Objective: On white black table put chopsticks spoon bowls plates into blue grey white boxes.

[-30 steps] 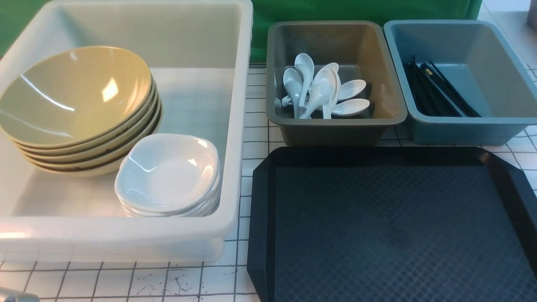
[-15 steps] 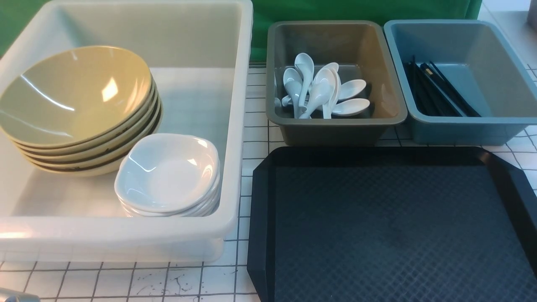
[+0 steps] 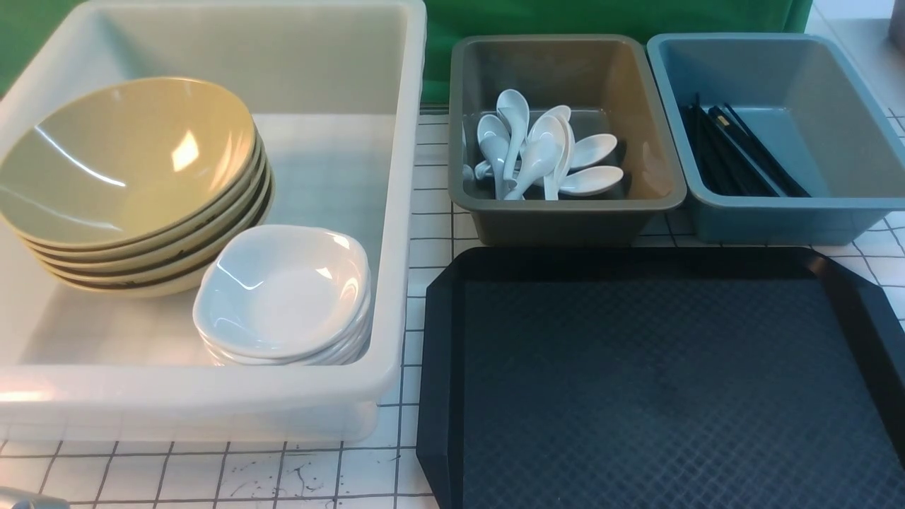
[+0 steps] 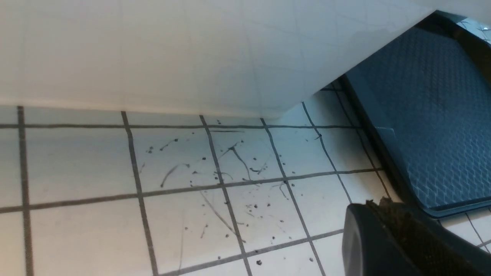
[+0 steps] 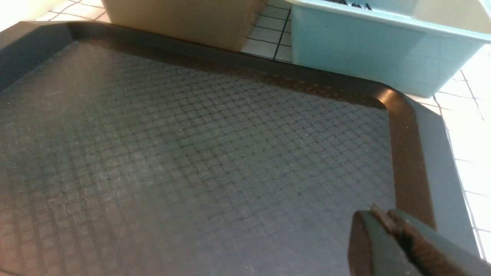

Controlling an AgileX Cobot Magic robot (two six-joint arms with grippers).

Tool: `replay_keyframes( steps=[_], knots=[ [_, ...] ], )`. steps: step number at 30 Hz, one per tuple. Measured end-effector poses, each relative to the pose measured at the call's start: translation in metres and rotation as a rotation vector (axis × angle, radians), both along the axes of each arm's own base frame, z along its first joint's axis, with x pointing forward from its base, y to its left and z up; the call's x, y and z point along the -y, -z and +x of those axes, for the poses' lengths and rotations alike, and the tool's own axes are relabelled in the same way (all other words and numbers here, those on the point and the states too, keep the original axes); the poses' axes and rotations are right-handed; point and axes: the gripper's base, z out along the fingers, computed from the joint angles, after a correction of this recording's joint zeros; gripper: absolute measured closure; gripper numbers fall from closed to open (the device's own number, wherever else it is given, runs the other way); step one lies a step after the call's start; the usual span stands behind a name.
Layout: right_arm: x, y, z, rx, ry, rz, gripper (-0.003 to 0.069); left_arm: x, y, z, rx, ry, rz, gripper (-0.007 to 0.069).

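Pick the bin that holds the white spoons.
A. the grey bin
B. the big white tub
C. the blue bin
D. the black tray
A: the spoons lie piled in the grey bin, while the white tub holds bowls and plates, and the blue bin holds chopsticks.

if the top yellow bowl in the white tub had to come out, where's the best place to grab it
Judging by its pose, pinch the top bowl at its raised far rim, coming from above. It nests tilted on the stack, so only the thin rim is free; the white tub wall and the small white plates crowd its lower sides.
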Motion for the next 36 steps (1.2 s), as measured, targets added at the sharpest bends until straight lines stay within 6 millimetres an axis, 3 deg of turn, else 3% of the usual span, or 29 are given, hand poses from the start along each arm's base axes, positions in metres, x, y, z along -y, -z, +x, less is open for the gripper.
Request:
replay_keyframes(
  steps=[4, 11, 14, 17, 20, 36],
  knots=[
    [0.000, 0.000, 0.000, 0.000, 0.000, 0.000, 0.0612, -0.001, -0.003, 0.001, 0.027, -0.030, -0.018, 0.0625],
    [0.000, 0.000, 0.000, 0.000, 0.000, -0.001, 0.0610, -0.024, -0.028, 0.008, 0.277, -0.407, -0.248, 0.0625],
    [0.000, 0.000, 0.000, 0.000, 0.000, -0.001, 0.0604, -0.033, -0.028, 0.005, 0.310, -0.554, -0.257, 0.0625],
    [0.000, 0.000, 0.000, 0.000, 0.000, -0.001, 0.0603, -0.037, -0.019, 0.002, 0.230, -0.640, -0.218, 0.0625],
    [0.000, 0.000, 0.000, 0.000, 0.000, -0.001, 0.0602, -0.037, -0.011, 0.000, 0.142, -0.661, -0.187, 0.0625],
    [0.000, 0.000, 0.000, 0.000, 0.000, -0.001, 0.0584, -0.034, -0.011, 0.000, 0.127, -0.611, -0.193, 0.0625]
  ],
)
